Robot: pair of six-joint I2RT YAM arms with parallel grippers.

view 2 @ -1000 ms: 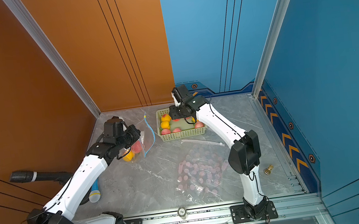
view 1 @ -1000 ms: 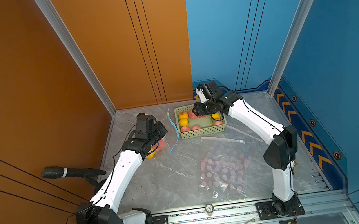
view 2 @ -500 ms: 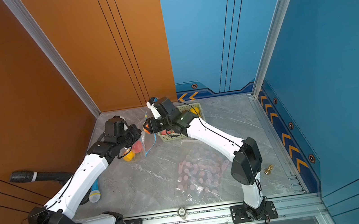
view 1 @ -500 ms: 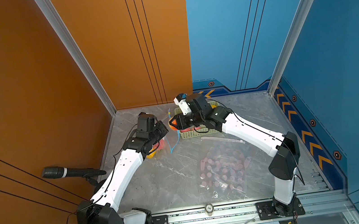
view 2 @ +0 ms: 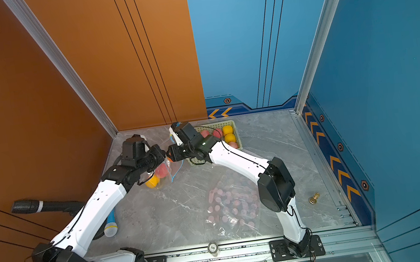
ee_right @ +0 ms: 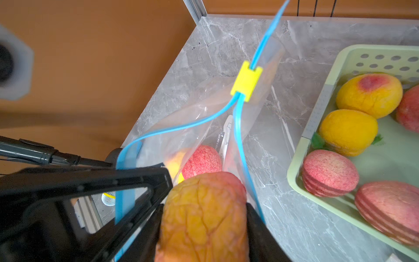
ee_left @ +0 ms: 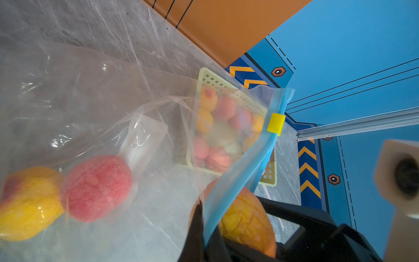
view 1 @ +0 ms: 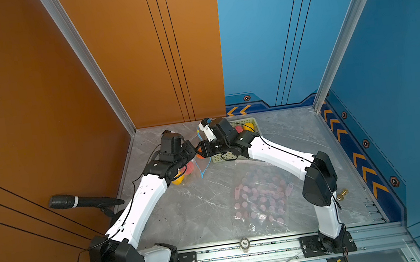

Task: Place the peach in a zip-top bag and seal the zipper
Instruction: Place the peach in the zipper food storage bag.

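Currently, the left end effector [ee_left: 206,236] is fully closed. It pinches one lip of the zip-top bag [ee_left: 90,90] at the blue zipper track [ee_right: 237,127] and holds that lip raised off the surface [view 1: 199,207]. The bag mouth stands open. The two tracks are joined at the yellow slider [ee_right: 246,80], which sits toward the far end of the zipper, and they separate on the near side of it.

The right end effector [ee_right: 204,211] is clamped at medium width on a peach [ee_right: 204,226] with orange-yellow skin, one finger on each side. The peach is at the bag mouth, between the two separated tracks and just beside the left end effector. Whether it has passed below the rim cannot be determined. In both top views the two end effectors stand tip to tip above the bag.

Inside the bag, a red peach [ee_left: 97,188] and a yellow peach [ee_left: 27,204] lie touching each other at the bottom, near a white insert card [ee_left: 145,136].

A green perforated basket [ee_right: 294,167] stands on the surface just beside the bag and holds further red and yellow peaches. Nearer the arm bases, a second clear bag [view 1: 261,196] filled with small pink pieces lies flat. A black microphone [view 1: 75,201] projects in at the left edge. A blue-handled microphone [view 2: 111,224] lies beneath the left arm. A small brass object [view 2: 314,198] stands near the right arm.
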